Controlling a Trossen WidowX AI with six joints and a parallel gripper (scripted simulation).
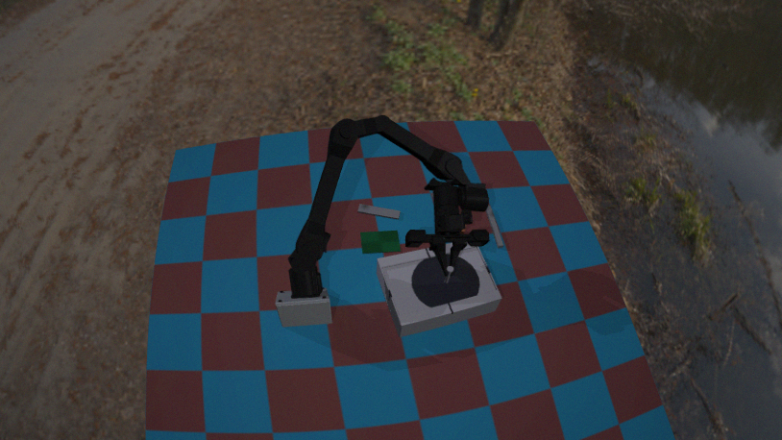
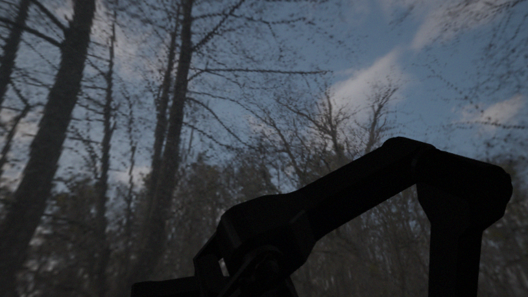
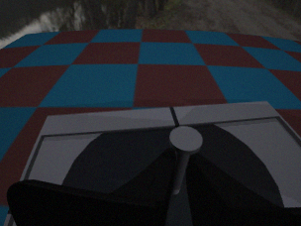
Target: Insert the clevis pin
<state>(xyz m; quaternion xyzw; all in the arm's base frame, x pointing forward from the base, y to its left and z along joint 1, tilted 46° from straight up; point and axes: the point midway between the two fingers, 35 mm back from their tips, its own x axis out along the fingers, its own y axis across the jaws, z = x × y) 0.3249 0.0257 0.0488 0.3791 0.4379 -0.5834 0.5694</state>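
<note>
Between the hand's (image 1: 448, 269) (image 3: 174, 166) fingertips, apparently, the pin (image 1: 449, 272) (image 3: 182, 169) hangs head-up.

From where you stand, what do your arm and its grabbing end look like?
My arm is black, with long straight links and rounded joints. The end effector is black too, its two fingers tapering toward the tips.

Green rectangular piece (image 1: 380, 241), flat on the table, near the tray's corner. Light grey flat bar (image 1: 378, 211) lies beyond it, toward the table's far edge; second thin grey bar (image 1: 495, 226) on the other side of the arm's wrist, slanted, near the tray. Around the table: dirt track (image 1: 82, 109), leaf litter, dark water (image 1: 721, 82), bare trees (image 2: 55, 129), cloudy sky (image 2: 295, 48).
</note>
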